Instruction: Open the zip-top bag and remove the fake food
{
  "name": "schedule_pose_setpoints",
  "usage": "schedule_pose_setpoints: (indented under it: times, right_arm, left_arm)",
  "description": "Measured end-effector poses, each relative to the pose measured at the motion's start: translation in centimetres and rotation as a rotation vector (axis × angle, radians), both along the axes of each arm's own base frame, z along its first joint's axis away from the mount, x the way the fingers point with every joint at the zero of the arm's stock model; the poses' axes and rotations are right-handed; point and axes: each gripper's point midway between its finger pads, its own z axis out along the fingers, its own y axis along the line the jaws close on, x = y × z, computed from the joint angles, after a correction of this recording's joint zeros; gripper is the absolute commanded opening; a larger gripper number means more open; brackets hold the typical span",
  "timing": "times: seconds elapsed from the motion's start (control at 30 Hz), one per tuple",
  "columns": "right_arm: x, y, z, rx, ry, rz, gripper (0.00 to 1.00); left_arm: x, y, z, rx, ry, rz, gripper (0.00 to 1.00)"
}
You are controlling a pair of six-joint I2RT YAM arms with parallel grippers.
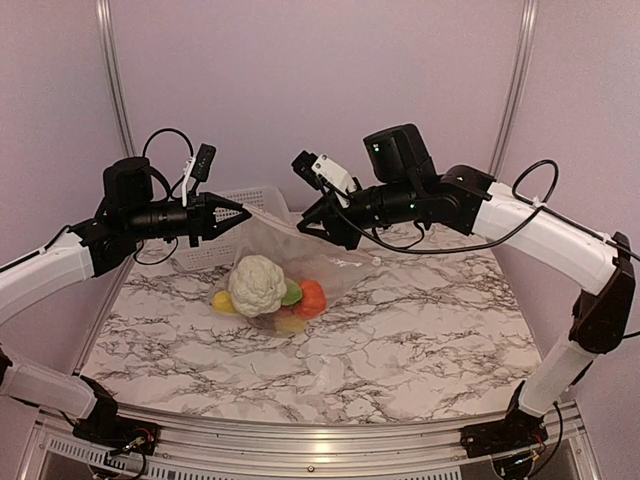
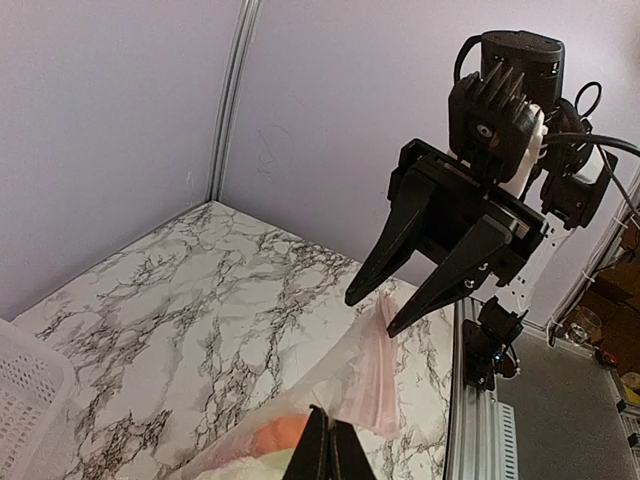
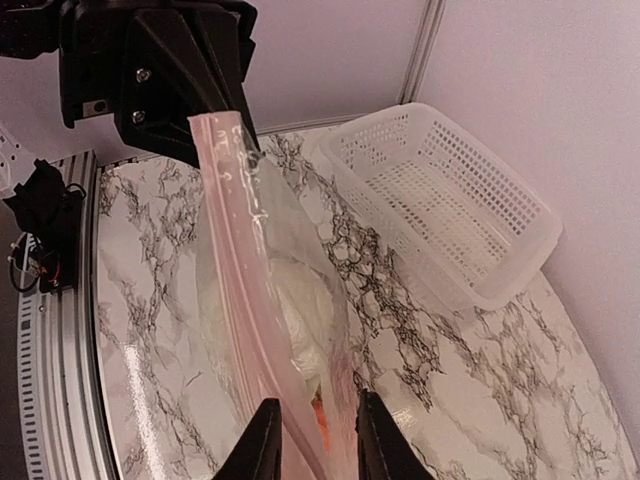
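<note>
a: where is the zip-top bag (image 1: 265, 238)?
b: slung mid-table. my left gripper (image 1: 244, 211) is pinched shut on its strip at nine o'clock, and my right gripper (image 1: 305, 228) is part-open astride it at three.
a: handling?
b: thin, slippery film, i judge. the fake food (image 1: 258, 285) sags it at six. best to take the stiffer strip.

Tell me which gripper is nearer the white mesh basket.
Left. The left gripper, shut on a corner of the zip-top bag, hangs close beside the white mesh basket. The right gripper is farther off, to the basket's right, at the bag's other end.
</note>
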Motion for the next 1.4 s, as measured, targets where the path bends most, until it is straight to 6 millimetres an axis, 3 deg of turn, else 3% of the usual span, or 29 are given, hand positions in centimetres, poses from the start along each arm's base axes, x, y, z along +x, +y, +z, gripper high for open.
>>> schedule_pose_setpoints:
  times: [0.23,0.33,0.4,0.67,0.97,1.4]
  right_arm:
    - [1.0,-0.5,-1.4,-0.062,-0.020,-0.042,0.22]
    - [1.4,-0.8,-1.8,-0.087,-0.040,-0.065,0.33]
    - [1.7,-1.2,-2.4,-0.109,-0.043,-0.082,0.35]
    - [2.3,-2.4,-4.8,-0.188,-0.041,-0.124,0.30]
    - [1.7,-2.8,-2.1,-0.131,-0.062,-0.109,0.43]
    - [0.1,-1.5,2.1,-0.029,-0.085,-0.024,0.43]
  left_arm:
    - [-0.1,0.1,0.0,0.004,0.004,-0.001,0.00]
    - [-0.2,0.1,-0.1,0.005,0.004,-0.001,0.00]
    - [-0.2,0.1,-0.1,0.004,0.004,-0.002,0.00]
    - [-0.4,0.0,0.0,0.003,0.004,-0.013,0.00]
    - [-0.5,0.0,0.0,0.004,0.003,-0.019,0.00]
    - [-0.6,0.0,-0.1,0.004,0.003,-0.026,0.00]
